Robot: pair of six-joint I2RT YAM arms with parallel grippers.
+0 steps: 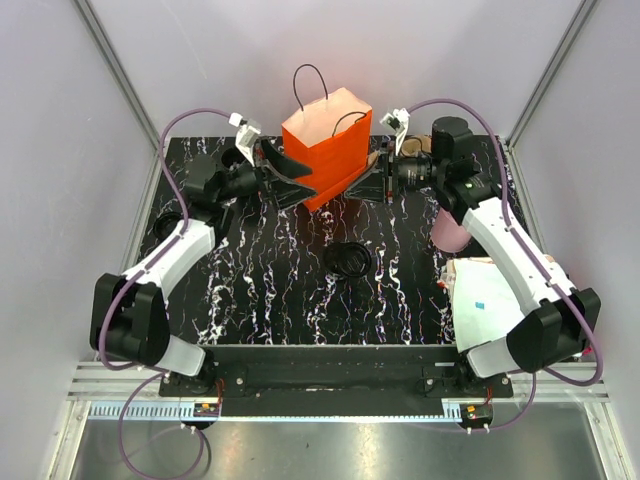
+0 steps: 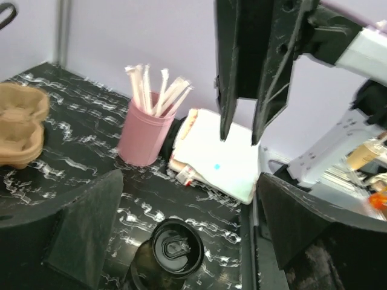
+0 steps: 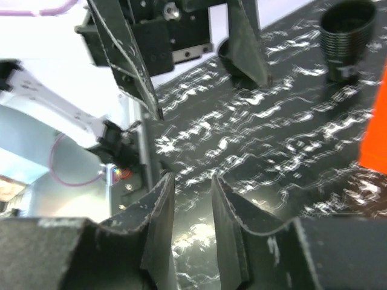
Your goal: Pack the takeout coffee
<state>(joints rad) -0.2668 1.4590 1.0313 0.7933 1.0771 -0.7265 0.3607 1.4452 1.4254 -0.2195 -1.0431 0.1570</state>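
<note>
claws face each other in front of orange bag (image 1: 325,150): left claw (image 2: 188,178) wide, right claw (image 3: 192,181) narrow, empty. coffee cup (image 1: 350,260) outside.

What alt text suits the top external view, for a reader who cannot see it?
Two robot arms reach across a black marbled table toward an upright orange paper bag at the back, the left arm's fingers and the right arm's fingers pointing at each other in front of it. A small black lidded cup stands alone mid-table, not yet packed.
</note>
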